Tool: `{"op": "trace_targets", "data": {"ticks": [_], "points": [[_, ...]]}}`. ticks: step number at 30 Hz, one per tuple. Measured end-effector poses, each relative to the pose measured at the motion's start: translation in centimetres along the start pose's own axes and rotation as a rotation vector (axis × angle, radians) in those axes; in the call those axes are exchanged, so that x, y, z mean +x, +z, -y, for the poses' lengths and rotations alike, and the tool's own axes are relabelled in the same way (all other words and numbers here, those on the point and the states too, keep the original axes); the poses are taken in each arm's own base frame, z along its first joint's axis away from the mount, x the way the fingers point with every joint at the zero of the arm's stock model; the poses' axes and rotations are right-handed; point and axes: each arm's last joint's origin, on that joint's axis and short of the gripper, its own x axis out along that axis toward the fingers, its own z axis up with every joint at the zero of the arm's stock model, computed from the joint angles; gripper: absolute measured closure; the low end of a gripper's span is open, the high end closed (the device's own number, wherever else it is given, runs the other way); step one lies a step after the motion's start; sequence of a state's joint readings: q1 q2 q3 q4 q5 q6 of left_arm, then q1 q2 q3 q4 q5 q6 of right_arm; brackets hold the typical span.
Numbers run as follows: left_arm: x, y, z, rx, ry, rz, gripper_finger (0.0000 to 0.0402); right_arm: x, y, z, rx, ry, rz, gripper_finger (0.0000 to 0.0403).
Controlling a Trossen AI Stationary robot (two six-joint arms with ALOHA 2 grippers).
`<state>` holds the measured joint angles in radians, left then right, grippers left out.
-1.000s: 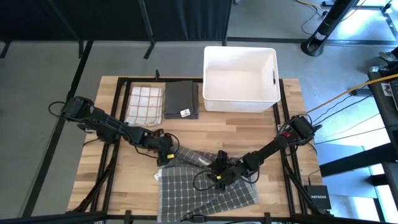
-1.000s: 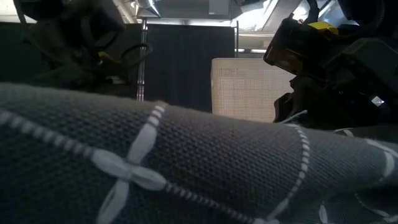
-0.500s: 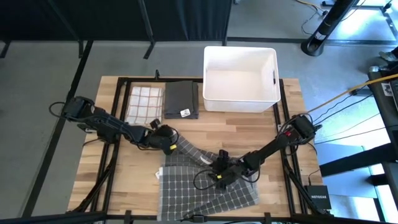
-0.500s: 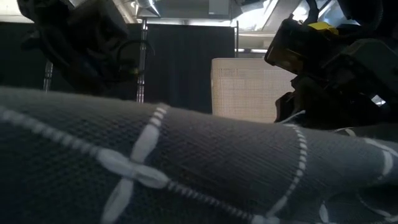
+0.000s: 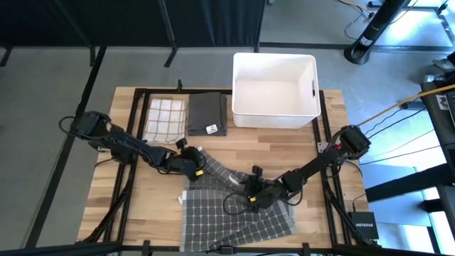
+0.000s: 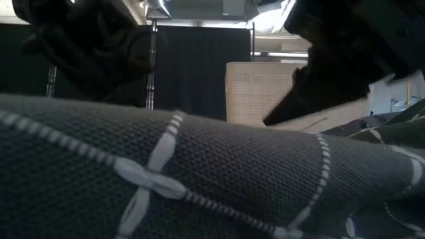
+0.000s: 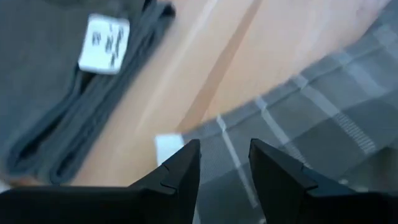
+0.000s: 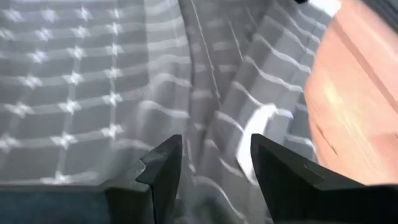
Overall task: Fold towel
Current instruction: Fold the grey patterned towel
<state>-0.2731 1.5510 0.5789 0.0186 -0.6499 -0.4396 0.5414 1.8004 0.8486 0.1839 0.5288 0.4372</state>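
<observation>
**Both arms low over the grey grid towel**

A slatted wooden table stands on a grey floor, with a dark curtain behind it. Taking the white bin at the table's far edge as the landmark: just beside it lie a folded dark cloth with a white tag and, next along, a folded checked cloth. The grey towel with its pale grid lies well on the near side of the bin, running up to the table's near edge, and its far end narrows into a rumpled strip angled up toward the folded dark cloth.

The left gripper sits at that far tip of the towel, the corner closest to the folded cloths. In its wrist view the fingers stand apart with the towel's hemmed corner and a small white label just beyond them; nothing is clamped.

The right gripper hovers above the towel's ridged middle, almost straight out from the bin. Its fingers are also apart, above the folds.

The towel's long axis runs from the left gripper's corner toward the near edge. By my reading, the left arm is nearer the free corner and would be the one to take it.
</observation>
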Motion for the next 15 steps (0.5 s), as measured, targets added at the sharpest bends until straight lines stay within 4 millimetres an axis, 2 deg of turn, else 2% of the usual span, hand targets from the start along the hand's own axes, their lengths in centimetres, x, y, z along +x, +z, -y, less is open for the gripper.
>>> {"op": "trace_targets", "data": {"ticks": [7, 11, 15], "points": [[2.4, -1.8, 0.2, -0.03, 0.083, -0.078, 0.027, 0.9, -0.3, 2.3, -0.01, -0.045, -0.17, 0.0207], [3.0, -2.0, -0.4, -0.161, 0.123, -0.108, 0.027, 0.5, 1.0, 3.0, -0.005, -0.128, -0.324, 0.0207], [2.7, -1.9, -0.9, -0.166, 0.135, -0.123, 0.027, -0.9, 3.1, 2.9, -0.039, -0.207, -0.463, 0.0207]]}}
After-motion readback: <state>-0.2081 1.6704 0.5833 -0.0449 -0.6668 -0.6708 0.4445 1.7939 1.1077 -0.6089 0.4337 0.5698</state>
